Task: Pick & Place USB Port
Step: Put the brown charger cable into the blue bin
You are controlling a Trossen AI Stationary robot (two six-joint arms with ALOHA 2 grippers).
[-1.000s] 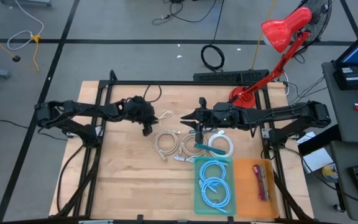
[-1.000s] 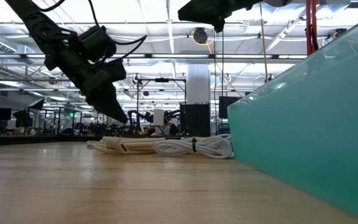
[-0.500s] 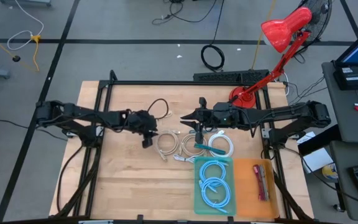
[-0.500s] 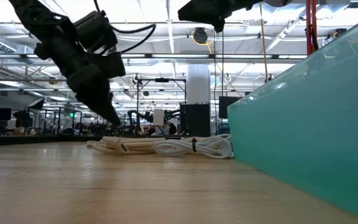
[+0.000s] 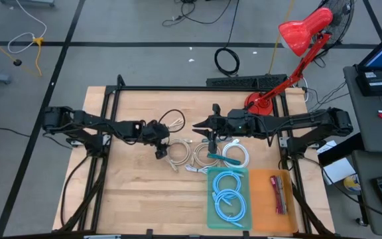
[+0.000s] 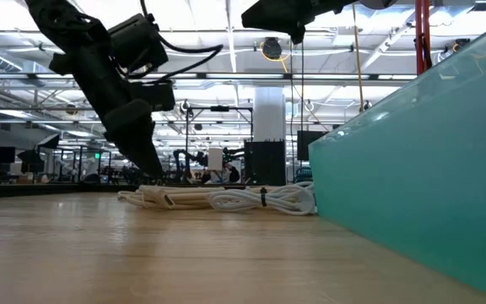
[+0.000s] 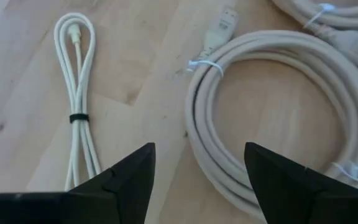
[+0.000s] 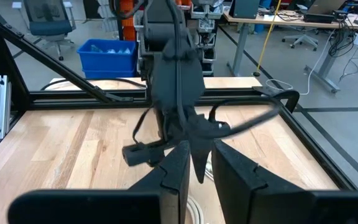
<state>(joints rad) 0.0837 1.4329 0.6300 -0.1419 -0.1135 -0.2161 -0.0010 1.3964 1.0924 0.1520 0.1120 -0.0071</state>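
No readable text or labels anywhere.

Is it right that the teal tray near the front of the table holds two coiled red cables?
Not quite: the two coiled cables in the teal tray are light blue, not red. The high view shows it; the red things lie in the orange tray beside it.

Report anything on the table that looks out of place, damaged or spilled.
Nothing stands out. The white cable coils lie tied and bundled on the wood, blue cables sit inside the teal tray, and the orange tray lies flat beside it. The left gripper is open over one coil.
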